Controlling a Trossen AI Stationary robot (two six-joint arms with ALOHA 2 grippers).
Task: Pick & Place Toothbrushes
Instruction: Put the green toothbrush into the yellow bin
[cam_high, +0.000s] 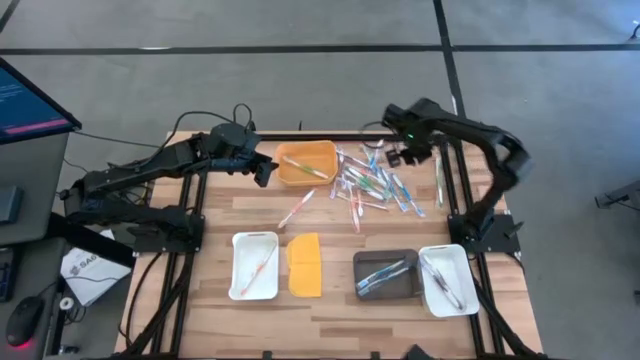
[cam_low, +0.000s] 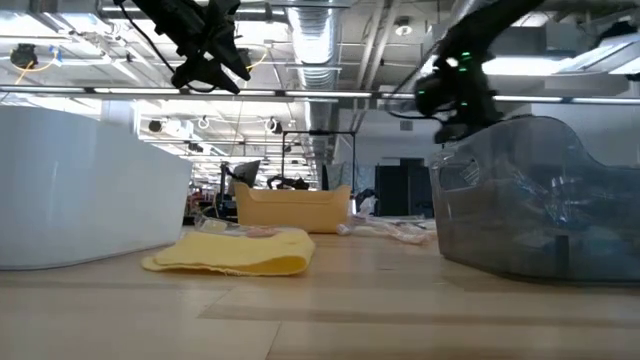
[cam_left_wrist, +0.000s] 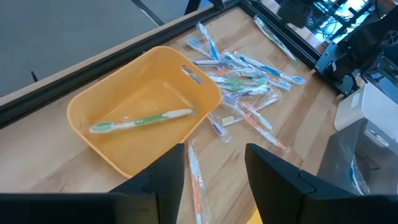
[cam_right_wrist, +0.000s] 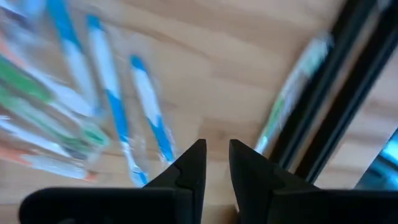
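Toothbrushes (cam_high: 375, 185), thin wrapped plastic, heaped near table's far edge; left gripper (cam_left_wrist: 214, 174) spread, right gripper (cam_right_wrist: 214, 163) narrowly parted, both empty.

Wooden table (cam_high: 330, 305), orange bin (cam_high: 306, 163), loose toothbrushes (cam_high: 378, 185) (wrapped), yellow cloth (cam_high: 304, 265), two white trays (cam_high: 254, 265), grey tray (cam_high: 387, 274)

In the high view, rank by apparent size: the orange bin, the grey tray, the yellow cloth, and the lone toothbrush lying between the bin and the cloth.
1. Grey tray and orange bin: look alike in footprint, so not ranked apart.
2. Yellow cloth.
3. Lone toothbrush, thin and clearly smallest.
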